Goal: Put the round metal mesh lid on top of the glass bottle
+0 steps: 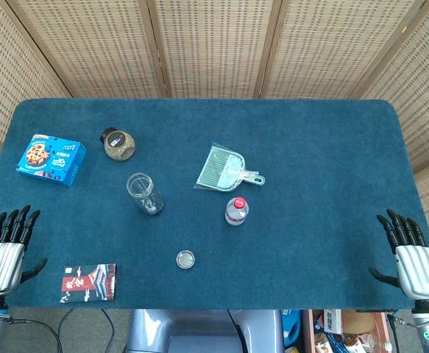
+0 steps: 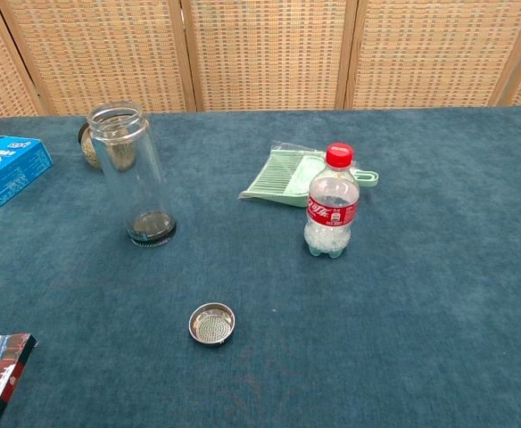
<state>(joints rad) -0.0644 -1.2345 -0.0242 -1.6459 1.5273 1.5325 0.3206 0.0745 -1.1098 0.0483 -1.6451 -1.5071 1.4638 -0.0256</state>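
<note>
The round metal mesh lid lies flat on the blue table near the front edge. The clear glass bottle stands upright with its mouth uncovered, behind and to the left of the lid. My left hand is held above the table's front left corner, fingers spread, holding nothing. My right hand is held above the front right corner, fingers apart and empty. Both hands are far from the lid and the bottle. The chest view shows neither hand.
A small plastic bottle with a red cap stands right of the glass bottle. A green dustpan lies behind it. A blue cookie box, a round jar and a dark packet occupy the left side.
</note>
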